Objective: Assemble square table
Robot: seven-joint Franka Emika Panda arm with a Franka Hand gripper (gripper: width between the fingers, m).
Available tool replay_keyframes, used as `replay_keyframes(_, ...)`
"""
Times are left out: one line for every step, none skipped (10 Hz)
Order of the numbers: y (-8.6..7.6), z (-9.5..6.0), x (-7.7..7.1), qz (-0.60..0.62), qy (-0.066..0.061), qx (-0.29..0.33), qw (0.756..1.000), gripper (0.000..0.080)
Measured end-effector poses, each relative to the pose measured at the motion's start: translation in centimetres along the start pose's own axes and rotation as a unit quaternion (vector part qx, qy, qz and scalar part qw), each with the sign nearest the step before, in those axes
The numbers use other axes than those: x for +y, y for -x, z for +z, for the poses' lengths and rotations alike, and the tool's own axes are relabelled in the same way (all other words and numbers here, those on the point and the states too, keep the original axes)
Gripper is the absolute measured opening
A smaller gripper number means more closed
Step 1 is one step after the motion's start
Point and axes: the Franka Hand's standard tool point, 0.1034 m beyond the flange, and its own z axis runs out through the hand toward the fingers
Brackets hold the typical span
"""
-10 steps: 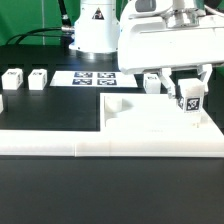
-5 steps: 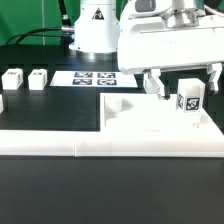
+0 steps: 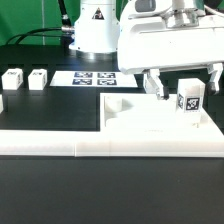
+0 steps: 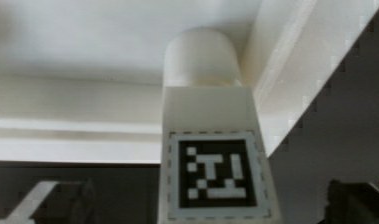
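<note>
Counter: dark, 1. Legs: 4 short white ones in all. At the exterior view's far left is one leg cut by the frame edge. Next come two loose legs lying side by side on the counter, near each other but apart, each with a dark tag face. Marker board: 1, flat on the counter behind the furniture parts, printed with black-and-white tags; there is no readable writing. Robot base: 1, white, behind the board, with a dark logo too small to read. Rail: 1, long, low and white, running across the front. Square panel: 1, large, flat and white, lying on the counter behind the rail, toward the exterior view's right. Upright leg: the fourth, standing on the panel near its right side. It carries black-and-white tags, pattern only, no letters. Claw: 1, with 2 fingers. It is released, spread wide with one finger on each side of the upright leg, and neither touches it. In the wrist view the same leg fills the middle, rounded end pointing away, tag facing the camera, and white panel behind it. Blurred dark finger shapes sit off to both sides, clear of the leg.
</note>
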Motion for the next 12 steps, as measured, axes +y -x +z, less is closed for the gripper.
replay_keyframes(0.0, 0.0, 0.0, 0.0, 0.0, 0.0, 1.0, 0.0649)
replay_keyframes(-0.1, 0.0, 0.0, 0.0, 0.0, 0.0, 1.0, 0.0649)
replay_keyframes(-0.4, -0.1, -0.2, 0.003, -0.003, -0.023, 1.0, 0.0649)
replay_keyframes(-1.5, -0.5, 0.0, 0.005, -0.004, -0.031, 1.0, 0.0649)
replay_keyframes(-1.8, -0.3, 0.4, 0.008, -0.004, -0.052, 0.999, 0.0649)
replay_keyframes(-1.8, 0.0, 0.5, 0.01, -0.007, -0.089, 0.996, 0.0649)
replay_keyframes(-2.0, 0.0, 0.5, 0.012, -0.012, -0.131, 0.991, 0.0649)
replay_keyframes(-2.1, 0.0, 0.3, 0.013, -0.017, -0.162, 0.987, 0.0649)
replay_keyframes(-1.9, -0.1, 0.1, 0.013, -0.02, -0.182, 0.983, 0.0649)
replay_keyframes(-1.4, -0.3, -0.1, 0.012, -0.025, -0.223, 0.974, 0.0649)
replay_keyframes(-1.4, -0.3, -0.1, 0.013, -0.027, -0.24, 0.97, 0.0649)
replay_keyframes(-0.8, -0.5, -0.1, 0.013, -0.031, -0.272, 0.962, 0.0649)
